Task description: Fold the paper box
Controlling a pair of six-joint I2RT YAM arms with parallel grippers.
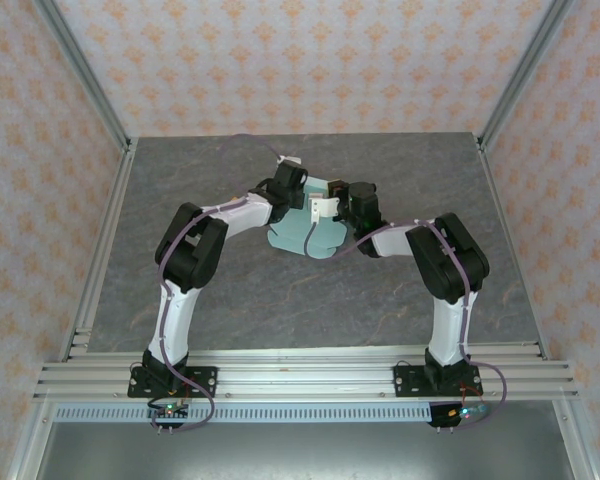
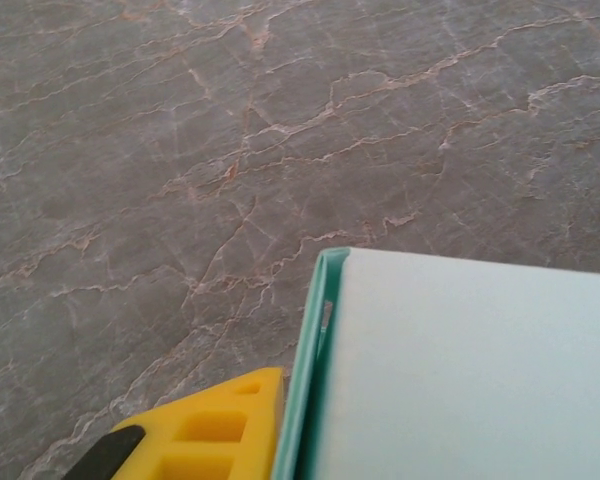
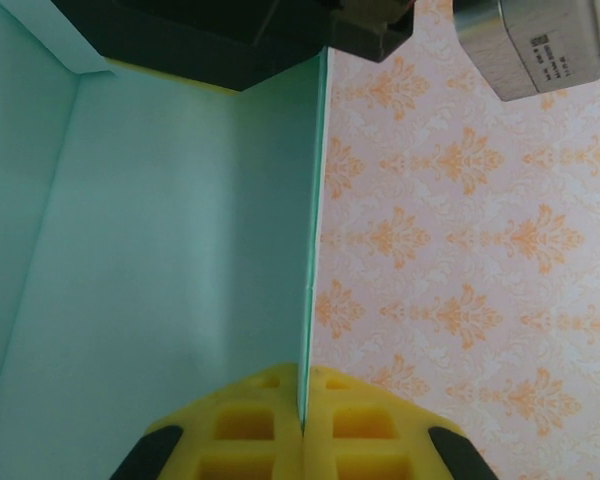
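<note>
- The grey marbled table [image 1: 310, 300] is the biggest thing on my screen. Patterned orange-and-cream wallpaper [image 3: 460, 260] rises around it.
- The paper box [image 1: 298, 238] lies on the far middle of the table, between the two arms. It is pale mint card, partly spread flat, with rounded flaps towards me.
- On my right wrist feed a tall panel of the card [image 3: 180, 260] stands edge-on to the camera.
- The right gripper [image 3: 303, 388] has its yellow fingers pressed together on that thin edge (a firm pinch, card right in the seam).
- The left gripper [image 1: 298, 190] sits at the far left side of the box. Its wrist feed gives me one yellow finger [image 2: 215, 430] right against a raised panel's [image 2: 460, 370] outer edge. With the other finger hidden, I cannot tell whether it is gripping.
</note>
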